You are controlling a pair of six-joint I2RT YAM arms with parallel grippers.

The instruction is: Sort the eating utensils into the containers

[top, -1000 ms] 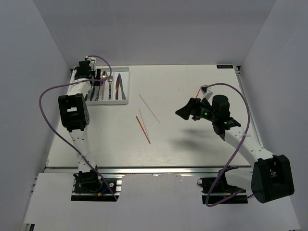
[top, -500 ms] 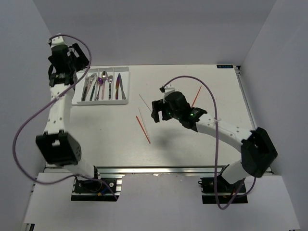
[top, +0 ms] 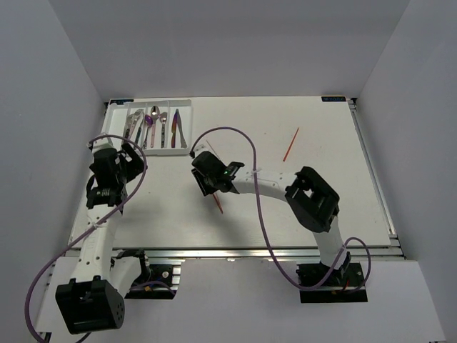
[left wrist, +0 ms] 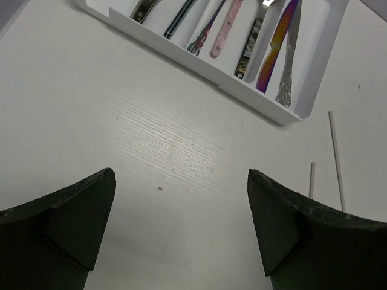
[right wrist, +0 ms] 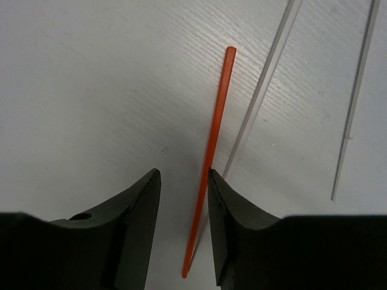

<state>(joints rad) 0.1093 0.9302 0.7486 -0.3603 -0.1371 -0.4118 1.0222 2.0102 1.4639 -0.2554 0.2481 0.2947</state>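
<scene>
The left end effector (left wrist: 180, 175) hangs over bare surface on the left side with its jaws spread wide, holding nothing. Toward the middle of the counter, the right end effector (right wrist: 183, 187) is lowered over a red chopstick (right wrist: 216, 115). Its jaws are drawn partway in, the stick lies against the inner face of one finger (right wrist: 227, 217), and a clear gap remains to the other, so nothing is pinched yet. The chopstick looks light, stiff and smooth. It will probably roll or skate sideways if squeezed off-centre, so a hold near mid-length, square across the shaft, seems safest. Just beyond it lie two pale chopsticks (right wrist: 266, 84), one almost touching the red one, and a sloppy closure could catch that one too. Farther toward the right side rests a second red chopstick (top: 290, 144), well apart from the others. At the far-left corner sits the white tray (left wrist: 181, 57), its slots already holding forks, spoons and knives (left wrist: 275, 45).
</scene>
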